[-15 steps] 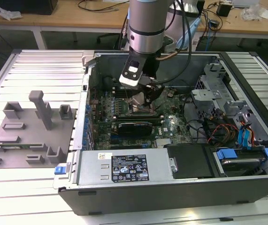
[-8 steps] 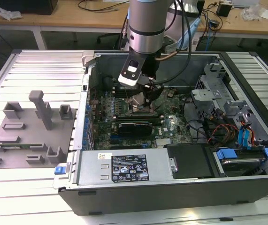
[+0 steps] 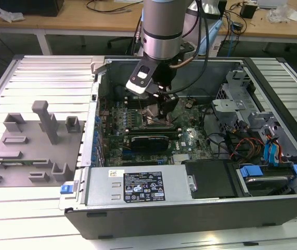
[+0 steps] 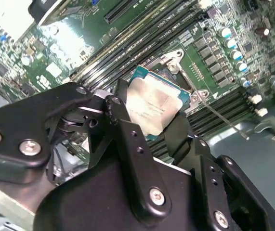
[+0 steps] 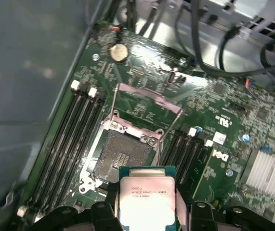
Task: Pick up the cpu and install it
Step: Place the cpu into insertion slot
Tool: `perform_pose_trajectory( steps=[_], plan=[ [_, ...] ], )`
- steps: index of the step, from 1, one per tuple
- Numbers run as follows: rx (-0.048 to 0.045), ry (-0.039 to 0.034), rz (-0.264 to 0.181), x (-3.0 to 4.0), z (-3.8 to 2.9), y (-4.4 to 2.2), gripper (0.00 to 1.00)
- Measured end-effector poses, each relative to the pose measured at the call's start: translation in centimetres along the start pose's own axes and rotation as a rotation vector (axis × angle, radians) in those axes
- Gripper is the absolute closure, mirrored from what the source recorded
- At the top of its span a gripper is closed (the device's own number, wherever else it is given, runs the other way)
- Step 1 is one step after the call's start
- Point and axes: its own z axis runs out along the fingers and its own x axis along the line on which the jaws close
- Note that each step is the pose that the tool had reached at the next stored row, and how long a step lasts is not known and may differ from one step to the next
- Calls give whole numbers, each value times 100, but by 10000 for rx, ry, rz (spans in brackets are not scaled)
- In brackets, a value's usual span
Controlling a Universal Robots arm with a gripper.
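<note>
At the exterior view's left, grey plastic blocks (image 3: pixel 31 151) stand on the ribbed desk (image 3: pixel 44 70). To their right, the open computer case (image 3: pixel 190 221) holds a green motherboard (image 3: pixel 190 138) and a white printed label (image 3: pixel 143 187). The fingers (image 4: pixel 123 120) clamp the cpu (image 4: pixel 151 103) by two edges, at the edge of the open socket (image 5: pixel 123 159). The print on its lid is unreadable.

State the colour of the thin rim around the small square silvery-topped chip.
Teal-green rim on the flat silvery-topped cpu, clearest in the first wrist view.
</note>
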Motion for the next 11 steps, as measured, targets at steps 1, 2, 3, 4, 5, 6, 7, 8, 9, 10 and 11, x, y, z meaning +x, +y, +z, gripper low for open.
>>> perform_pose_trajectory(
  steps=[1,2,3,4,5,6,7,8,9,10,11],
  plan=[
    [2,-7,171,0,0,0,45],
    [6,-22,587,0,2,0,45],
    [10,-33,872,0,2,0,45],
    [12,-40,1056,0,3,0,45],
    [13,-46,1225,0,3,0,45],
    [19,-61,1622,0,4,0,45],
    [22,-72,1902,0,5,0,45],
    [23,-78,2080,0,6,0,45],
    [26,-86,2268,0,6,0,45],
    [28,-93,2449,0,7,0,45],
    [30,-100,2628,0,8,0,45]
  ],
)
